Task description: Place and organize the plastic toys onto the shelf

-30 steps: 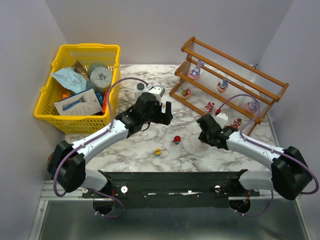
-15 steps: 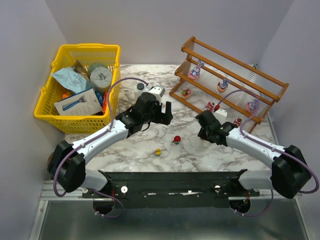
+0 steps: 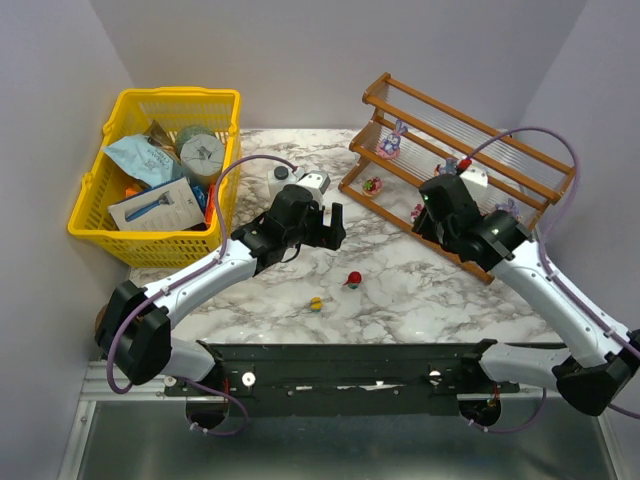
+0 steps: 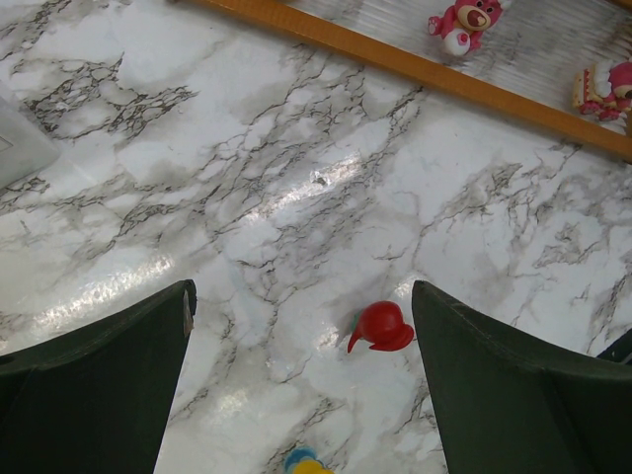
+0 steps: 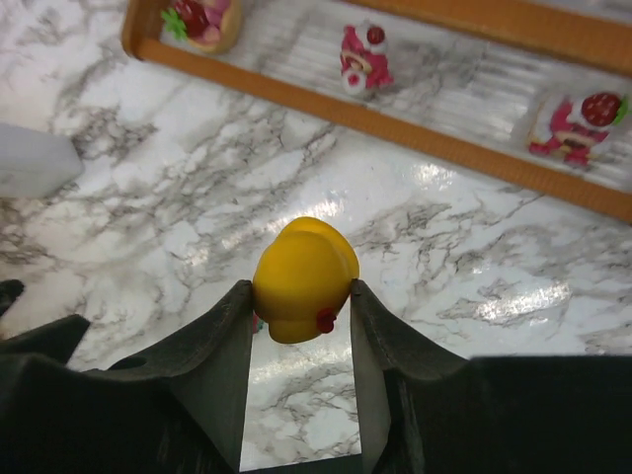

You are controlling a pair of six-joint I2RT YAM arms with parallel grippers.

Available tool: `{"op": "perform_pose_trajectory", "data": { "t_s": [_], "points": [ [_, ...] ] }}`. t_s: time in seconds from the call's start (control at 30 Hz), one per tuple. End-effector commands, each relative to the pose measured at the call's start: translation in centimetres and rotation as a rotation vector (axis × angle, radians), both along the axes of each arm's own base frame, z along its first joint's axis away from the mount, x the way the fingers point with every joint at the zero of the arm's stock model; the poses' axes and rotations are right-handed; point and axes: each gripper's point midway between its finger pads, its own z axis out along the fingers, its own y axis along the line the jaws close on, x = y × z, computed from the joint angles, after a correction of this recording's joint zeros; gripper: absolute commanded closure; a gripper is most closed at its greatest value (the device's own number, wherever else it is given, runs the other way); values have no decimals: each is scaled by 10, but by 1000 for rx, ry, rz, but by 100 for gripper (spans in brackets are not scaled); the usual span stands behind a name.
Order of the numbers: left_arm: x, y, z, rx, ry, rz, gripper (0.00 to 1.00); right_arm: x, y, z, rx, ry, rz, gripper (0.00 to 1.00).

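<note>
The job looks well past halfway. The shelf (image 3: 470,127) already carries most of the toys. Its middle tier holds purple bunnies (image 3: 395,140), one plain to see and two partly hidden behind the right arm. In the right wrist view the lower tier holds three pink-red figures (image 5: 360,59), spaced apart along the ribbed panel.

The right hand (image 5: 299,286) pinches a yellow toy (image 5: 301,262) between its two fingers. It is held in the air above the table (image 3: 400,300), just in front of the lower rail, so this piece is not yet set down.

Two toys are left on the table, well apart from the shelf: a red toy (image 4: 380,328) and, nearer the arm bases, a small yellow-and-blue toy (image 3: 316,303). The left hand (image 3: 328,225) hangs above the red toy, its fingers spread wide and holding nothing.

I judge that three placements remain.
</note>
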Motion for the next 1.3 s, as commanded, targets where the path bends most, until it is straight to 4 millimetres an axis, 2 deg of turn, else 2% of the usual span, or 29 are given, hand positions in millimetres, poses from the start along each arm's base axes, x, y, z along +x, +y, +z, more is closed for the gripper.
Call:
{"op": "perform_pose_trajectory", "data": {
  "t_s": [0.0, 0.07, 0.1, 0.2, 0.23, 0.33, 0.53, 0.67, 0.7, 0.83, 0.9, 1.1, 1.27],
  "points": [
    [0, 0, 5, -13, -15, -11, 1, -9, -44, 46, -134, -17, -47, 99],
    [-1, 1, 5, -14, -14, -9, 1, -8, -57, 58, -161, -14, -37, 99],
    [-1, 1, 5, -13, -15, -9, 1, -3, -69, 71, -144, -30, -68, 99],
    [-1, 1, 6, -16, -16, -9, 1, 3, -95, 92, -186, -62, -96, 99],
    [0, 1, 6, -16, -19, -8, 1, 5, -99, 108, -182, -94, -103, 99],
    [-1, 1, 7, -16, -21, -10, 1, 10, -117, 129, -197, -120, -137, 99],
    [-1, 2, 7, -16, -23, -10, 1, 23, -149, 134, -167, -92, -174, 99],
    [-1, 1, 7, -16, -23, -11, 1, 35, -163, 125, -150, -22, -158, 99],
    [-1, 2, 7, -15, -24, -10, 1, 36, -174, 128, -135, -24, -179, 99],
    [-1, 2, 8, -16, -24, -12, 1, 39, -190, 130, -124, -17, -199, 99],
    [-2, 3, 7, -13, -23, -11, 1, 44, -199, 125, -115, 11, -201, 99],
    [-3, 4, 5, -8, -25, -16, 1, 57, -214, 124, -69, 21, -206, 98],
    [-3, 5, 5, -6, -27, -16, 1, 72, -216, 113, -31, 64, -181, 96]
  ]
}}
